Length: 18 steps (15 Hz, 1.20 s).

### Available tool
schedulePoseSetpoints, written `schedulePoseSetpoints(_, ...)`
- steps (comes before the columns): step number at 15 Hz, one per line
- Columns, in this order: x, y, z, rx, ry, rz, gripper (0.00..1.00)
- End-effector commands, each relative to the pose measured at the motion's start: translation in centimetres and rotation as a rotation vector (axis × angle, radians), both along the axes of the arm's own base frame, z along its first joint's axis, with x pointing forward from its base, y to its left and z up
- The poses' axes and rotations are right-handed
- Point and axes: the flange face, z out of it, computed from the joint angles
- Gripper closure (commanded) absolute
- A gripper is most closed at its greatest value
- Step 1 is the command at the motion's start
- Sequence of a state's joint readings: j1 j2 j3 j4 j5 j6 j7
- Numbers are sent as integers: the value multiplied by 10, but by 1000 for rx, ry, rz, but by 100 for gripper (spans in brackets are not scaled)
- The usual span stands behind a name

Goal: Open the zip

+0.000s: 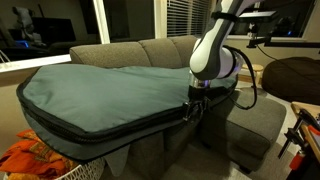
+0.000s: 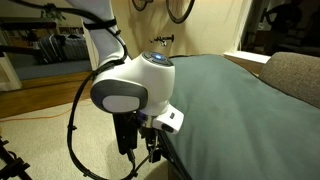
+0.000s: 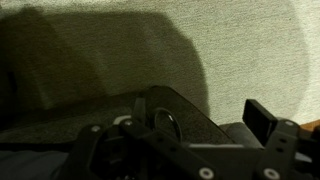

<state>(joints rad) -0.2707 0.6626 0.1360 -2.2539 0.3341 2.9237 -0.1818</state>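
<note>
A very large teal-green padded bag (image 1: pixel 110 88) lay across a grey sofa (image 1: pixel 150 50), its dark zip (image 1: pixel 125 126) running along the near side edge. The white arm (image 1: pixel 212 55) hung over the bag's right end, with its hand (image 1: pixel 196 102) low at the zip line. The hand was open and gripped nothing. Orange cloth (image 1: pixel 35 158) lay crumpled at the lower left.

A grey sofa (image 1: pixel 150 50) stands before a window (image 1: pixel 185 18) with blinds; orange cloth (image 1: pixel 30 158) lies in front. Wood floor (image 2: pixel 40 105) and a cream wall (image 2: pixel 215 30) show, dimly lit.
</note>
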Motion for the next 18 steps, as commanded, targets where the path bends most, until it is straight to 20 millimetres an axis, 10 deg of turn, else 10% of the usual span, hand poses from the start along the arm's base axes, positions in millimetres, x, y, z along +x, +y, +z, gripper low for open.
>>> schedulePoseSetpoints(1, -12, -4, 12, -3, 12, -25, 0)
schedulePoseSetpoints(5, -13, -8, 10, -3, 15, -28, 1)
schedulePoseSetpoints(6, -13, -9, 10, -5, 14, -28, 25)
schedulePoseSetpoints(18, -23, -4, 5, -9, 27, -26, 93)
